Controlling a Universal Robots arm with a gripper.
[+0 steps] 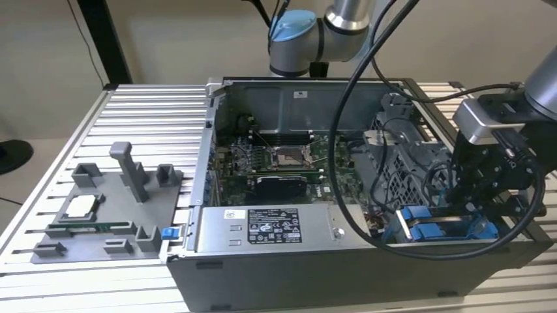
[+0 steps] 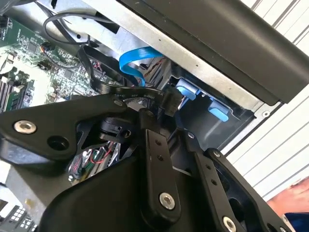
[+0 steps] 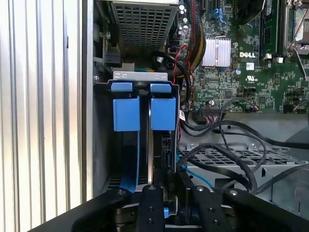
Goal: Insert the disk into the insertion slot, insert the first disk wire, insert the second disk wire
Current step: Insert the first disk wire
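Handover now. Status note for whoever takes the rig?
Pincer low over the insertion slot; grip state unreadable.
Blue carrier tabs sit in the slot; the disk itself is hard to make out, looks seated, confirm.
A blue cable runs beside the bay, its ends hidden.
Done: probably disk insertion. Left: both wires unconfirmed.
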